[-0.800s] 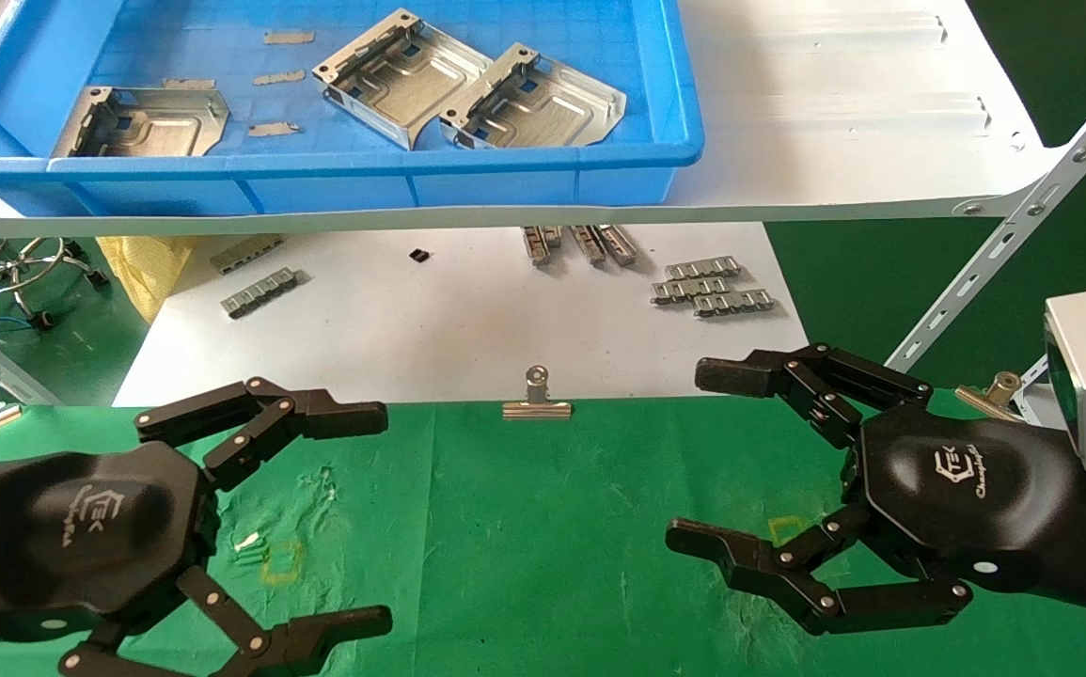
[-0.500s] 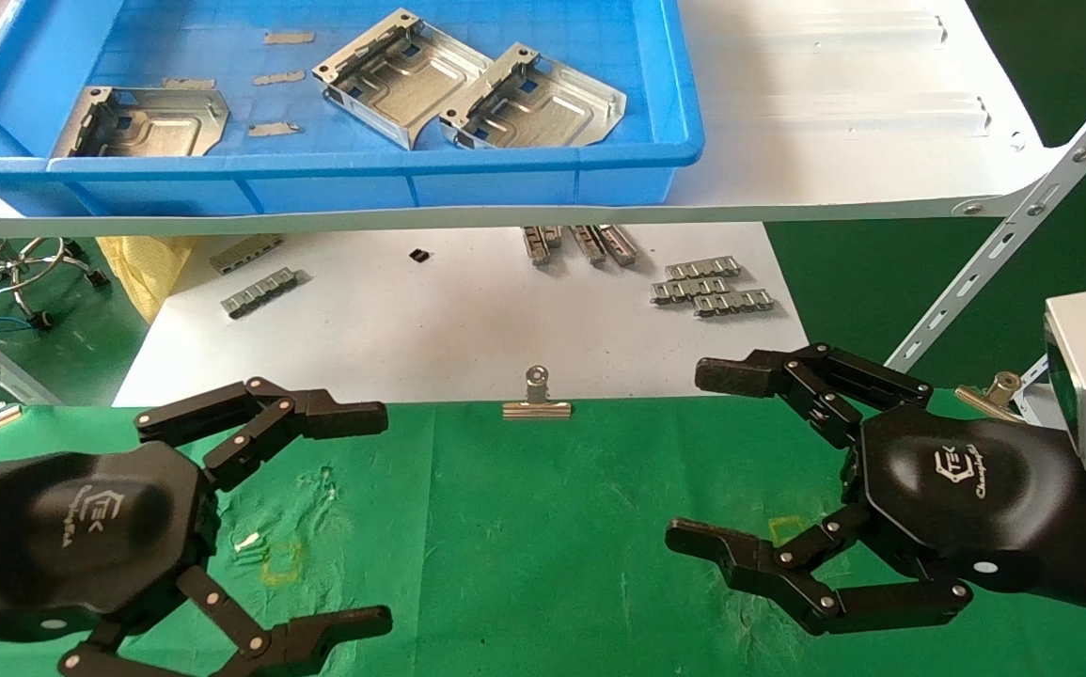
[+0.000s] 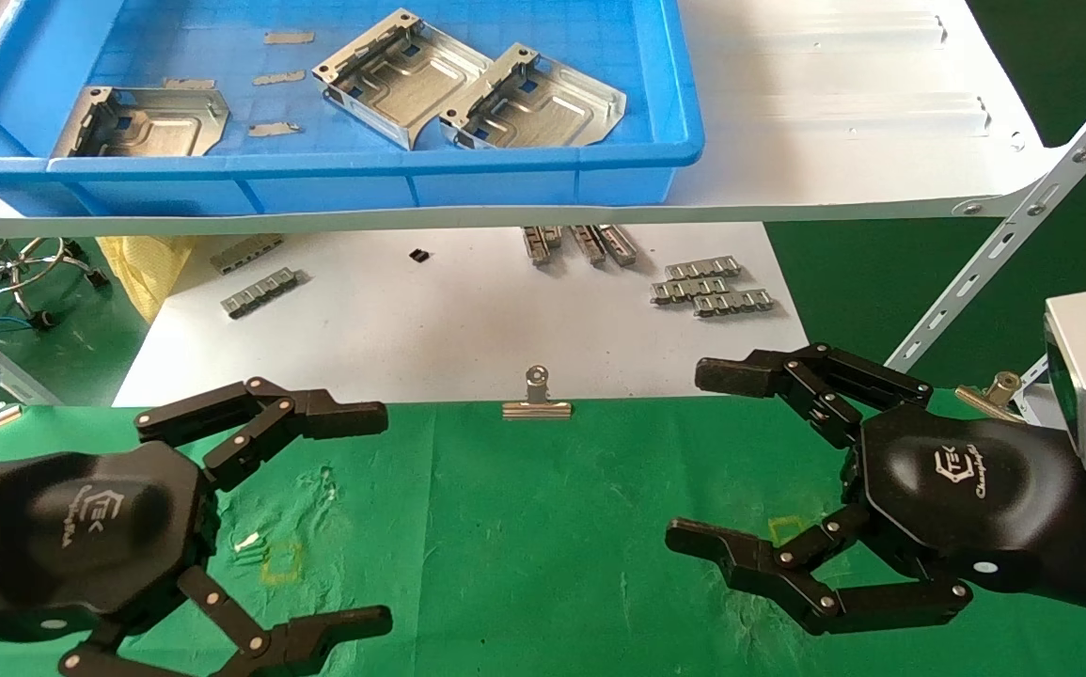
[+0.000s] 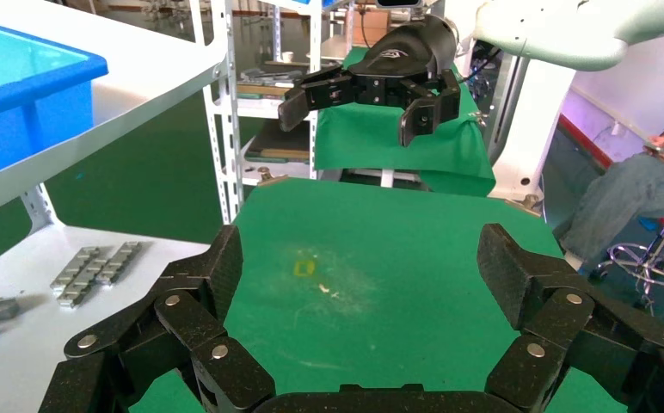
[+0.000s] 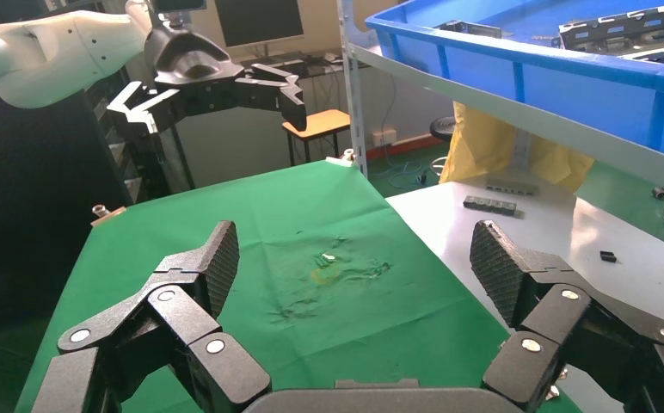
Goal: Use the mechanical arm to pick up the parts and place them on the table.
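Three silver stamped parts lie in the blue tray (image 3: 543,174) on the upper shelf: one at the left (image 3: 143,120), two side by side at the middle (image 3: 401,73) and right (image 3: 533,102). My left gripper (image 3: 383,517) is open and empty, high over the left of the green-cloth table (image 3: 543,527). My right gripper (image 3: 693,461) is open and empty over the table's right side. In the left wrist view my left gripper (image 4: 354,258) frames bare cloth; the right wrist view shows my right gripper (image 5: 354,254) the same.
A white shelf board (image 3: 834,122) carries the tray and overhangs a lower white board (image 3: 430,329) with small grey ridged strips (image 3: 712,285). A silver binder clip (image 3: 537,400) grips the cloth's far edge. A slanted metal shelf brace (image 3: 1013,226) stands at the right.
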Robot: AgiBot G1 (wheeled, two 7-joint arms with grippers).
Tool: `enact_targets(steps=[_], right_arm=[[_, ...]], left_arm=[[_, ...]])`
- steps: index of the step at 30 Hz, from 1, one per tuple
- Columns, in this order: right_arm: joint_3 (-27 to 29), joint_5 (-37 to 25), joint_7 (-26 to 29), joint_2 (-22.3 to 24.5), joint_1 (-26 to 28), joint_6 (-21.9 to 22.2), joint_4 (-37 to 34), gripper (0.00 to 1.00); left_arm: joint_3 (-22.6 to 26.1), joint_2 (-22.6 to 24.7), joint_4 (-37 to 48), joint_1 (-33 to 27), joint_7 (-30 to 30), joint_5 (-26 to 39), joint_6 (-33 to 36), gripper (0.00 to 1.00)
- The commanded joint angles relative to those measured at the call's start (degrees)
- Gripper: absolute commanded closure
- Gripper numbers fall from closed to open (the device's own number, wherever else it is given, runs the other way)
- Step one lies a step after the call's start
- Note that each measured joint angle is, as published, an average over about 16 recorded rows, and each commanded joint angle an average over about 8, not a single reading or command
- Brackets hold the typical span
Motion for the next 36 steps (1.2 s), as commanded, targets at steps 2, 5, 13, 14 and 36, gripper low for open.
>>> enact_targets(steps=[2,5,13,14,36], right_arm=[[0.00,0.00,0.00,0.00,0.00,0.00,0.00,1.00],[0.00,0.00,0.00,0.00,0.00,0.00,0.00,1.00],[0.00,0.00,0.00,0.00,0.00,0.00,0.00,1.00],[0.00,0.00,0.00,0.00,0.00,0.00,0.00,1.00],[0.00,0.00,0.00,0.00,0.00,0.00,0.00,1.00]], left_arm=[[0.00,0.00,0.00,0.00,0.00,0.00,0.00,0.00],[0.00,0.00,0.00,0.00,0.00,0.00,0.00,0.00],[0.00,0.00,0.00,0.00,0.00,0.00,0.00,0.00],[0.00,0.00,0.00,0.00,0.00,0.00,0.00,0.00],[0.82,2.22,2.90,-12.51,-1.97,5.61,-2.94,0.00]])
